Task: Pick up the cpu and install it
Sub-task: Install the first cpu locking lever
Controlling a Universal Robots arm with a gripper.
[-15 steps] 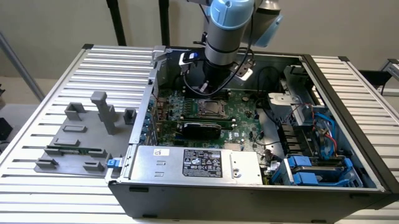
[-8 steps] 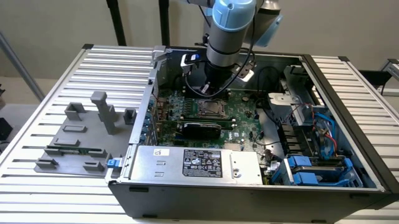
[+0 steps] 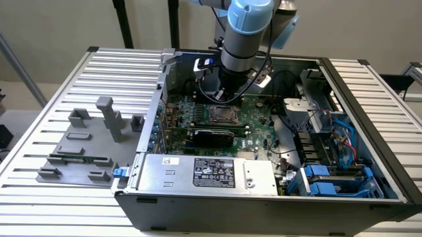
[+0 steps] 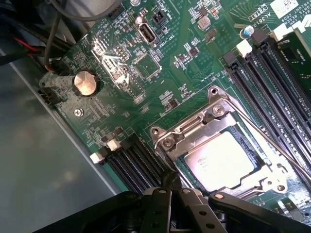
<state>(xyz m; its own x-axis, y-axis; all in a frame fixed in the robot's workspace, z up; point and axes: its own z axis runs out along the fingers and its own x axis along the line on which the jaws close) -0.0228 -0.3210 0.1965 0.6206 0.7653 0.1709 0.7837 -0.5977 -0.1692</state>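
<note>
Cpu point(image 4: 224, 159) is lying flat inside the square metal socket frame point(image 4: 194, 127) on the green motherboard point(image 4: 146, 63), its silvery top facing up, so the placing part of the task is looking done as far as the pictures are showing. Above it, the gripper point(image 4: 171, 187) is hovering just beside the frame's edge with its fingers pressed together, holding nothing, inside the open computer case point(image 3: 277, 197) sitting on the bench point(image 3: 59, 84).

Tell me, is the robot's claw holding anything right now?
No, nothing. The gripper is shut and empty, just above the motherboard. The cpu already sits in its socket frame, not gripped.
</note>
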